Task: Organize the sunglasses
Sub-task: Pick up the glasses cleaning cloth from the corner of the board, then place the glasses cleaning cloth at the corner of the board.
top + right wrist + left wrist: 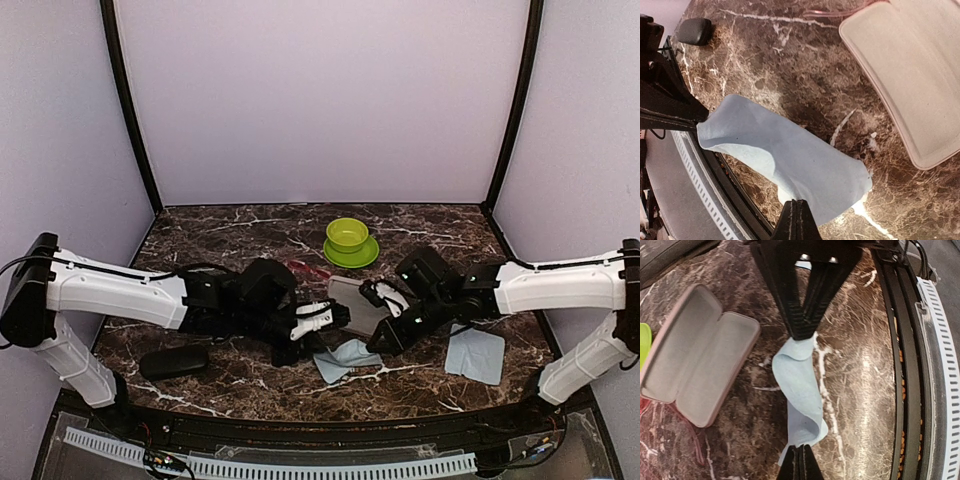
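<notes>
Left gripper (800,452) and right gripper (797,207) each pinch the blue cloth (799,390) beside the pink case (695,357). Likely step: cloth handling. Next, lay it on the table.

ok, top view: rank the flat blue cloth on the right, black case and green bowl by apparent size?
1. flat blue cloth
2. black case
3. green bowl; it sits farther back from the camera, so 2 versus 3 is unsure.
</notes>
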### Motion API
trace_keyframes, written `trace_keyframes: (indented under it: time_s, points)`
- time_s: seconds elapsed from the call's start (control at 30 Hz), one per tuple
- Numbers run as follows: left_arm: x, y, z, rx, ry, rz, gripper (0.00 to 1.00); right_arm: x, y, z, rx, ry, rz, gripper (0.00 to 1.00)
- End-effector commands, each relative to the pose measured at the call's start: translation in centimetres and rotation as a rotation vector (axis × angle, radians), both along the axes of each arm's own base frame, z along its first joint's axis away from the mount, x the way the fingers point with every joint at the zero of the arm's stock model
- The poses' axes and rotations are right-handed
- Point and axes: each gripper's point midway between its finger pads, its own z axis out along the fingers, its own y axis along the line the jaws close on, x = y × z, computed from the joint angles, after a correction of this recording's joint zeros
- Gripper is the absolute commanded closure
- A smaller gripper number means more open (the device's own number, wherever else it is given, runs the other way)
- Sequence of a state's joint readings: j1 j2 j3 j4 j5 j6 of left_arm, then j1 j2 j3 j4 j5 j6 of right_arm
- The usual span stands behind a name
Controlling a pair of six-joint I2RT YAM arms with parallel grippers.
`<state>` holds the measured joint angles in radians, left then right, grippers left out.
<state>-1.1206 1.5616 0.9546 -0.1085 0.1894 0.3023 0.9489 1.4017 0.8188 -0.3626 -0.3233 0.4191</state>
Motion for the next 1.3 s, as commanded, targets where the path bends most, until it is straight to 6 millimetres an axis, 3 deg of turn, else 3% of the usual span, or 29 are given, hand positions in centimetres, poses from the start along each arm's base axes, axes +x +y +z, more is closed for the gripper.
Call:
trace_keyframes:
  time_s: [0.0, 0.23, 0.4, 0.87, 1.03, 1.27]
  points:
    - [1.3, -0.1, 3.5, -0.047, -0.017, 0.053, 1.0, 0.7, 1.1, 3.3, 0.08, -0.051, 0.04, 1.0]
    - [1.4, 0.4, 5.0, -0.042, 0.029, 0.129, 1.0, -0.1, 1.0, 5.6, 0.156, -0.06, 0.038, 1.0]
    - [-0.3, 0.8, 5.5, -0.014, 0.048, 0.14, 1.0, -1.7, 0.7, 6.8, 0.18, -0.059, 0.047, 1.0]
    - [-5.3, 1.8, 5.6, 0.044, 0.187, 0.198, 1.0, -7.1, 1.4, 5.2, 0.225, 0.041, 0.029, 1.0]
    - [-4.4, 2.2, 3.6, 0.094, 0.177, 0.24, 1.0, -6.0, 1.2, 3.4, 0.181, 0.038, -0.041, 1.0]
    - [-1.2, 2.2, 0.4, 0.133, 0.191, 0.309, 1.0, -3.6, 1.2, 1.1, 0.125, 0.042, -0.101, 1.0]
